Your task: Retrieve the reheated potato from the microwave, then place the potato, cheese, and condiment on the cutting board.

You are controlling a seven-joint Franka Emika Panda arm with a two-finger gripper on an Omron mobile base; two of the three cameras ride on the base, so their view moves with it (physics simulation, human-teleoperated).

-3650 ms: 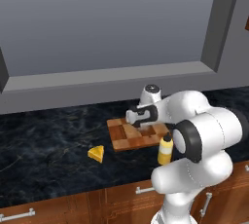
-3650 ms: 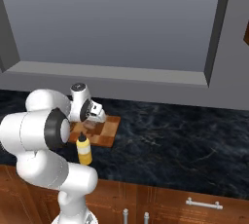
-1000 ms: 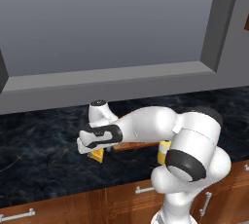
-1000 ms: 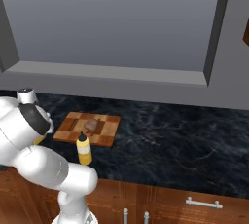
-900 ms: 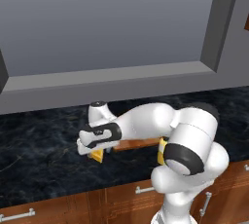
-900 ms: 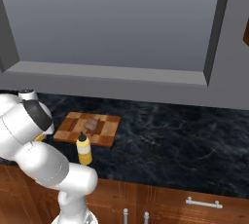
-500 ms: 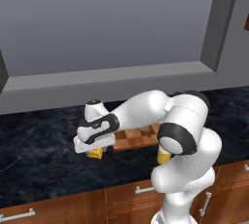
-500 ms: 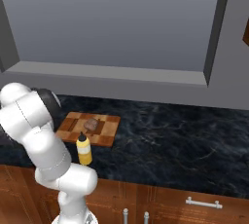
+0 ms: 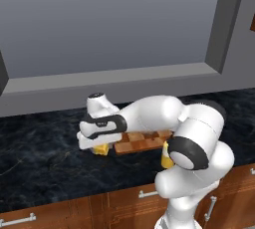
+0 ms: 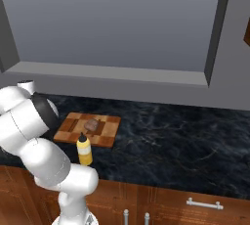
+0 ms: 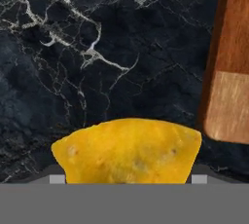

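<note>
The claw (image 9: 99,147) is a little above the black marble surface (image 9: 40,163), holding up the cheese (image 11: 127,151), and the yellow wedge lies between its tips. Just beside the claw lies the cutting board (image 10: 73,127) with the potato (image 10: 92,124) on top. The condiment (image 10: 84,149) stands near the board's front edge.

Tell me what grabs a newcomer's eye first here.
The white arm folded low over the black marble counter, its gripper holding up the yellow cheese wedge beside the checkered cutting board. The brown potato sits on that board, the condiment bottle just before it.
</note>
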